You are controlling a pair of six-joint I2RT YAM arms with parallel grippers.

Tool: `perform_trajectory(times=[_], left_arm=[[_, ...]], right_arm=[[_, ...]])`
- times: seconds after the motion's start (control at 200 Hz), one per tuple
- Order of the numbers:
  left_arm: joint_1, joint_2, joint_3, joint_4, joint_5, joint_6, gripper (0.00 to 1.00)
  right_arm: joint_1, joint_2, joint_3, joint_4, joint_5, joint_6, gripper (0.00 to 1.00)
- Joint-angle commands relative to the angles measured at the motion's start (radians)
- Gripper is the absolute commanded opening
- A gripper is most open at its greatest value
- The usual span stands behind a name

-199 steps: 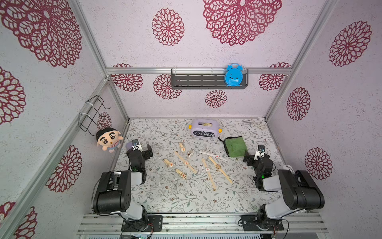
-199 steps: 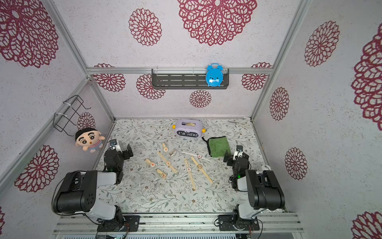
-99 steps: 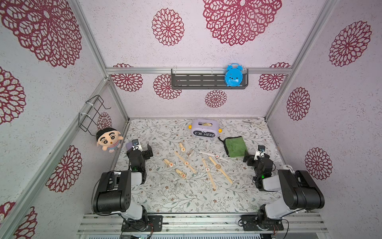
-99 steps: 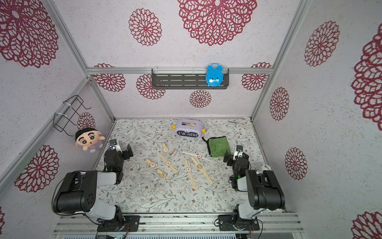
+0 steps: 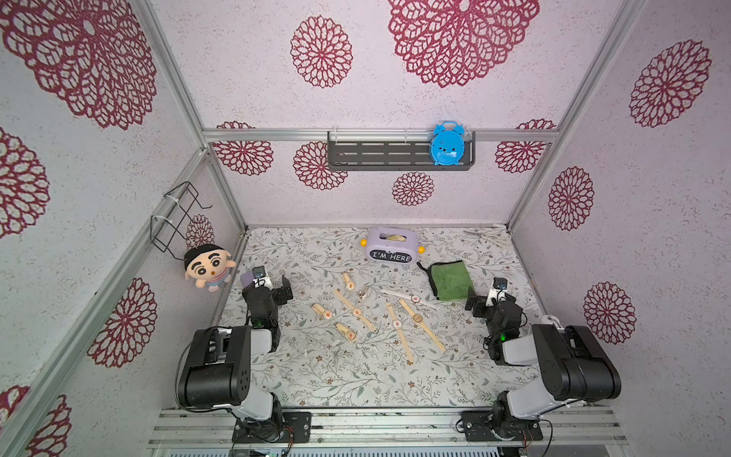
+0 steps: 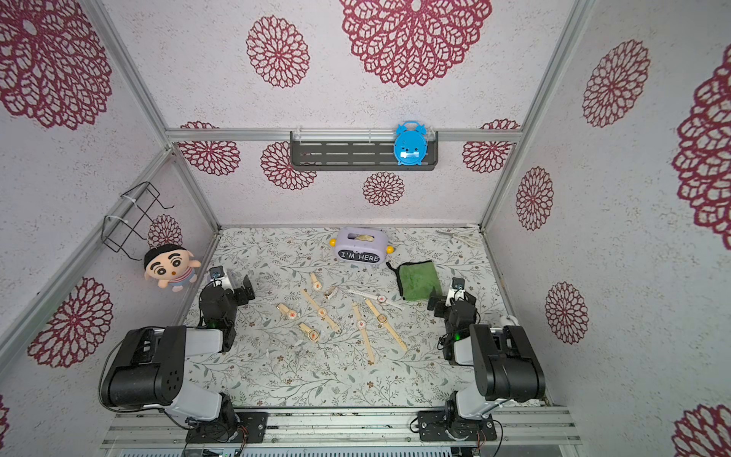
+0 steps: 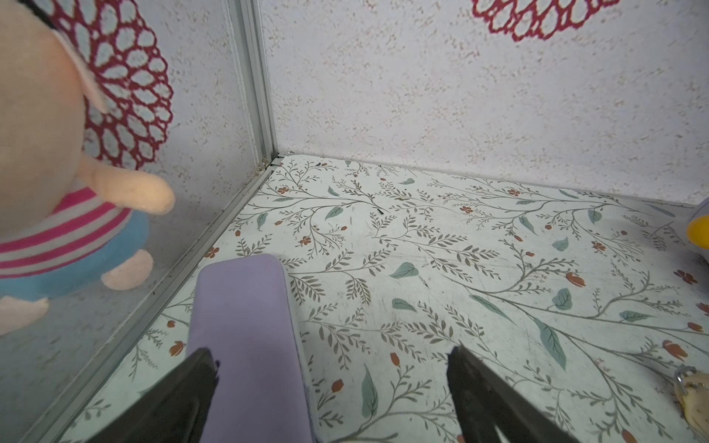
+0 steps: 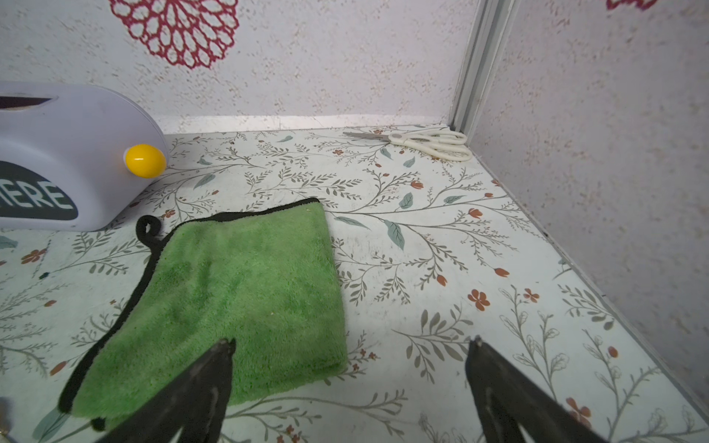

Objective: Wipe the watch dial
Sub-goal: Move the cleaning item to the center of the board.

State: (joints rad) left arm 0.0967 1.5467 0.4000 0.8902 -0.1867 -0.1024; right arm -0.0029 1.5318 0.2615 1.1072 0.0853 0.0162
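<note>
Several tan-strapped wristwatches (image 5: 357, 312) lay scattered in the middle of the bench (image 5: 356, 380), untouched. The folded green microfibre cloth (image 8: 238, 299) lay near them, toward the back right corner. It was just ahead of the right claw (image 8: 351, 343), whose jaws gaped wide and empty. The left claw (image 7: 332, 352) hung equally wide and empty by the left edge, above a lilac slab (image 7: 245, 337). Fetching the cloth seemed to be the step in hand. Pinching one folded edge would leave a soft pad free for the dial.

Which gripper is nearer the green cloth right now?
Right. The right gripper is open at the near edge of the green cloth; the left gripper is across the table, beyond the watches.
</note>
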Motion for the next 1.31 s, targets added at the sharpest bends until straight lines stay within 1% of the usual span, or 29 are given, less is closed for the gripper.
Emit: perform_trajectory(times=[0.0,0.05,0.09,0.19,0.26,0.385,0.49,0.565,0.635,0.721,0.781,0.831,0.916,0.996,1.141,1.301], left_arm=[[0.014,-0.003,0.022,-0.021,0.047,0.0,0.97],[0.012,-0.021,0.031,-0.055,0.091,0.019,0.97],[0.003,-0.043,0.049,-0.11,0.092,0.029,0.97],[-0.038,-0.093,0.154,-0.337,0.015,0.052,0.98],[-0.097,-0.113,0.269,-0.532,-0.07,0.063,0.97],[-0.184,-0.107,0.471,-0.822,-0.111,0.024,0.97],[-0.238,-0.08,0.619,-1.028,-0.113,-0.072,0.97],[-0.271,-0.056,0.726,-1.204,-0.117,-0.19,0.97],[-0.299,-0.037,0.798,-1.321,-0.098,-0.3,0.97],[-0.334,-0.009,0.843,-1.378,-0.039,-0.4,0.97],[-0.368,0.022,0.886,-1.452,-0.03,-0.457,0.97],[-0.406,0.048,0.925,-1.503,-0.026,-0.477,0.97],[-0.459,0.08,0.964,-1.56,-0.017,-0.494,0.97],[-0.494,0.096,0.987,-1.582,-0.003,-0.5,0.97],[-0.549,0.121,1.038,-1.617,0.01,-0.501,0.97],[-0.583,0.148,1.08,-1.651,0.022,-0.498,0.97]], right_arm=[[0.029,-0.061,0.095,-0.149,0.045,-0.025,0.99],[0.05,-0.075,0.159,-0.284,0.098,-0.026,0.99],[0.065,-0.08,0.218,-0.385,0.133,-0.021,0.99],[0.092,-0.082,0.352,-0.591,0.17,-0.009,0.99],[0.101,-0.075,0.436,-0.704,0.173,0.052,0.99],[0.104,-0.012,0.644,-0.988,0.131,0.16,0.99],[0.104,0.091,0.852,-1.236,0.084,0.24,0.99],[0.107,0.202,1.016,-1.411,0.03,0.279,0.99],[0.122,0.295,1.151,-1.551,0.036,0.308,0.99],[0.133,0.399,1.283,-1.672,0.025,0.334,0.99],[0.134,0.465,1.364,-1.749,0.007,0.343,0.99],[0.135,0.523,1.428,-1.813,-0.006,0.35,0.99],[0.135,0.59,1.493,-1.878,-0.023,0.346,0.99],[0.135,0.636,1.529,-1.923,-0.013,0.337,0.99],[0.132,0.684,1.529,-1.942,-0.019,0.312,0.99],[0.121,0.757,1.533,-1.951,-0.058,0.309,0.99]])
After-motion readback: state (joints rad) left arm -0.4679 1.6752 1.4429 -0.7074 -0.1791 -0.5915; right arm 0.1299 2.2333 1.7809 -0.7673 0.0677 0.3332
